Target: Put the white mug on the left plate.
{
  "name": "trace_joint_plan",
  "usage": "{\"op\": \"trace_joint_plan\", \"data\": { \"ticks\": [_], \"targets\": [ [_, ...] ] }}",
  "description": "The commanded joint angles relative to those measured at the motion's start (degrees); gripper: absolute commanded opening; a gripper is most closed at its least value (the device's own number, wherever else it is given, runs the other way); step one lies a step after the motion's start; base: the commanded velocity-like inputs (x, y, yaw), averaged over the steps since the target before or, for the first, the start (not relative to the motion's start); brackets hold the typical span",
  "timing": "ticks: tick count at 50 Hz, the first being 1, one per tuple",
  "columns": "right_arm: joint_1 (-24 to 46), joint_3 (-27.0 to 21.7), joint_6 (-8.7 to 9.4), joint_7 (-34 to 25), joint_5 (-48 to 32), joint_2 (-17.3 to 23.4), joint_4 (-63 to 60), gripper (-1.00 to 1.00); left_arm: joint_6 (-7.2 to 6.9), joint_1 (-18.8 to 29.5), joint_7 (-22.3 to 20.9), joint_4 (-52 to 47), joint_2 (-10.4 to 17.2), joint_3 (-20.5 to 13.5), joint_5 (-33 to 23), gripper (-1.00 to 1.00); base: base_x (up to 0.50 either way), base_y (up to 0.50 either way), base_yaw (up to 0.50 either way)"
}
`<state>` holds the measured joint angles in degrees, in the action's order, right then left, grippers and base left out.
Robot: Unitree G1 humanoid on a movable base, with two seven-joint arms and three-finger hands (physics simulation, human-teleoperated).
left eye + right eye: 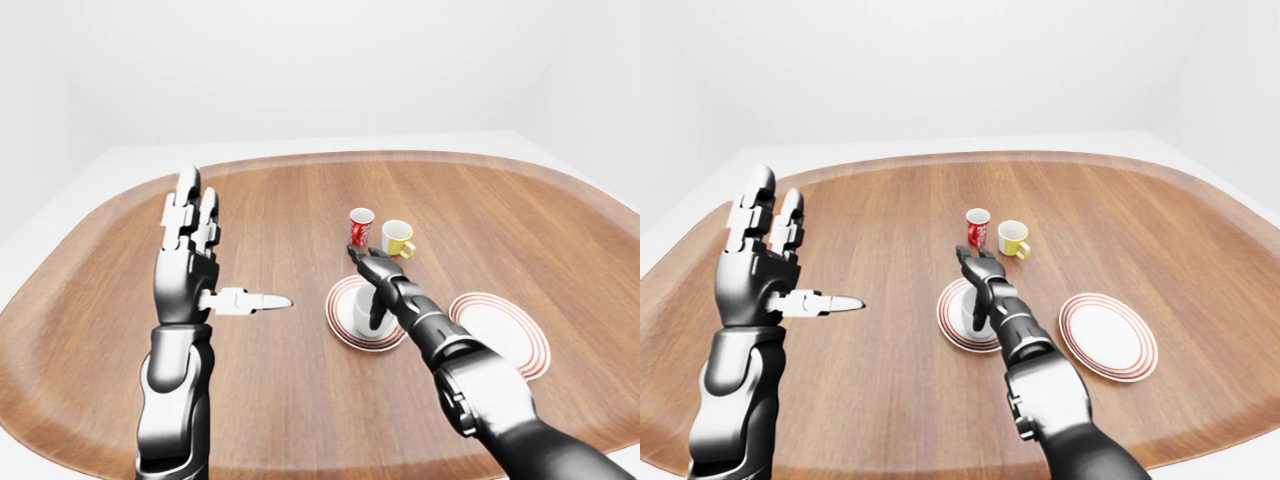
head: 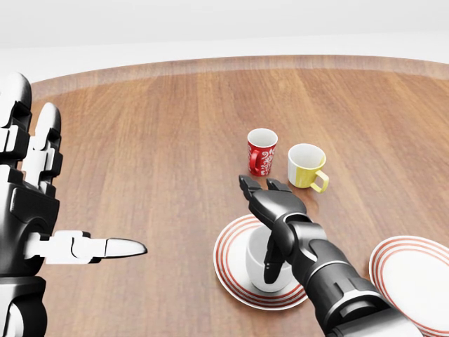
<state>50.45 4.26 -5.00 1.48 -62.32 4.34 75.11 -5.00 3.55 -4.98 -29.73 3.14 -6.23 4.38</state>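
The white mug (image 2: 257,258) stands upright on the left red-ringed plate (image 2: 230,275), low in the head view. My right hand (image 2: 262,210) hovers over it, open. Two fingers stretch toward the red mug and the thumb hangs down across the white mug's right side, hiding that part. No finger closes round the mug. My left hand (image 2: 56,184) is raised at the left edge of the view, open, palm flat, thumb pointing right, with nothing in it.
A red patterned mug (image 2: 262,151) and a yellow mug (image 2: 306,166) stand close together just above the left plate. A second red-ringed plate (image 2: 414,272) lies at the bottom right. The oval wooden table (image 1: 290,200) ends in a pale rim.
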Motion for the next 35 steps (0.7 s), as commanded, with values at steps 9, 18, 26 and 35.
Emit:
{"op": "trace_joint_plan", "data": {
  "ticks": [9,18,26,35],
  "targets": [
    [-4.30,2.36,0.00,-2.99,-0.13,0.41,-2.13,1.00,0.00,-0.10,-0.07,0.08,-0.02,0.03,-0.12,0.98,0.00,0.00,0.00],
    [-4.70,2.71,0.00,-3.69,0.30,0.74,-3.20,1.00,0.00,-0.11,-0.08,0.02,-0.05,0.08,-0.14,0.98,0.00,0.00,0.00],
    [-5.04,2.98,0.00,-4.50,0.22,0.66,-4.52,1.00,0.00,-0.04,-0.15,0.04,-0.03,0.10,-0.12,0.98,0.00,0.00,0.00],
    [-5.24,2.92,0.00,-5.98,0.36,0.76,-6.55,1.00,0.00,-0.10,-0.19,0.10,-0.03,0.09,-0.13,0.98,0.00,0.00,0.00]
  ]
}}
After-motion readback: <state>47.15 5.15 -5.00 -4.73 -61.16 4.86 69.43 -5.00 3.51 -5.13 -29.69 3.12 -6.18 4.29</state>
